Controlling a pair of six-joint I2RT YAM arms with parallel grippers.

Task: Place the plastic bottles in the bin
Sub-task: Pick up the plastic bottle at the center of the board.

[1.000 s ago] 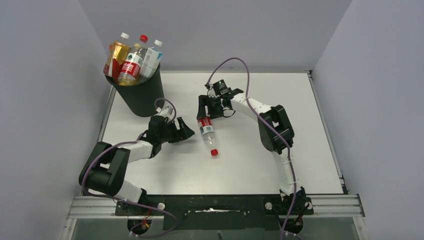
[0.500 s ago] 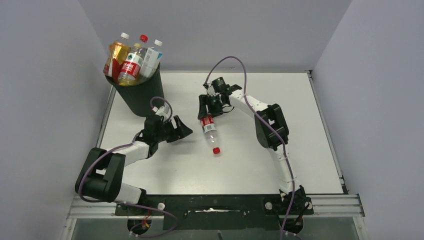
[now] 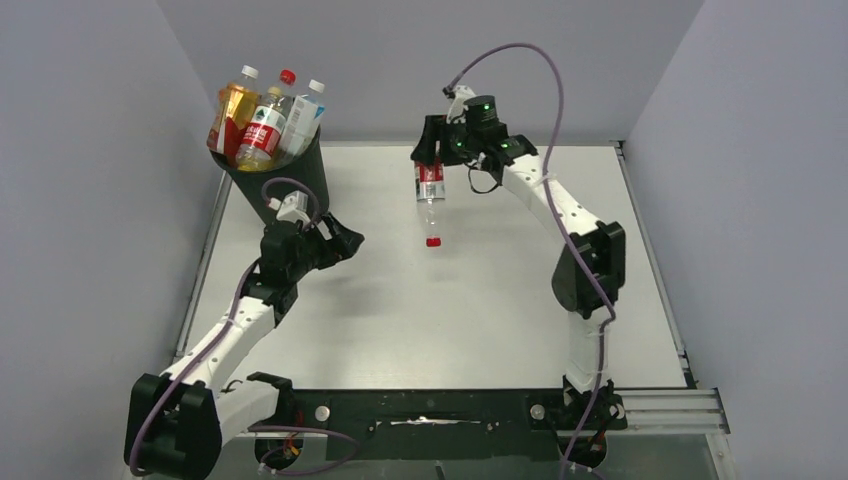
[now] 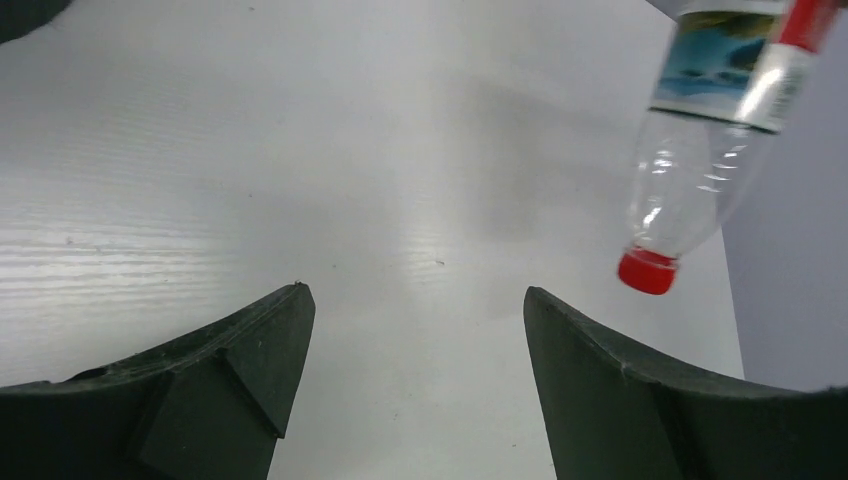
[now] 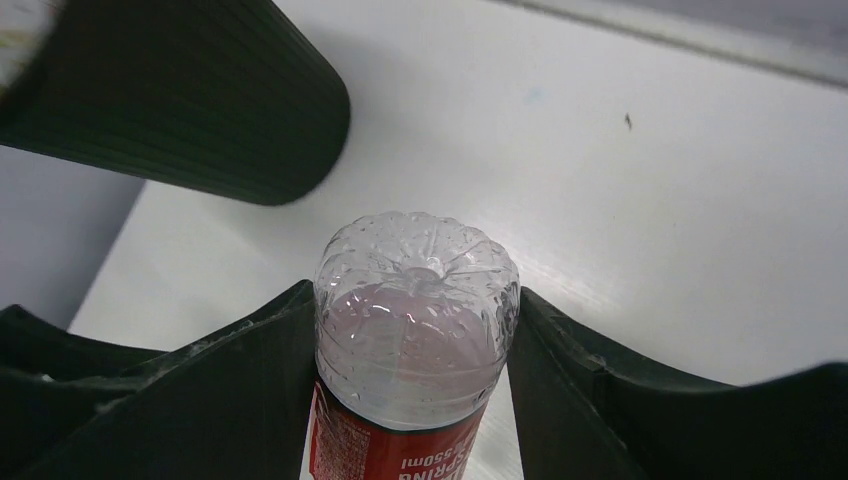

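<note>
Hanging cap-down over the tabletop (image 3: 500,300), the red-labelled bottle (image 3: 431,195) is being gripped near its base by the right jaws; the left jaws are gaping wide, empty, near the bottle-stuffed bin (image 3: 290,195).

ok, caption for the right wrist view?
Right gripper shut on a clear red-labelled bottle, base toward the camera, black bin behind on the white table.

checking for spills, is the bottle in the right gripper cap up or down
Cap down: the bottle hangs from the right gripper, base up, red cap lowest.
</note>
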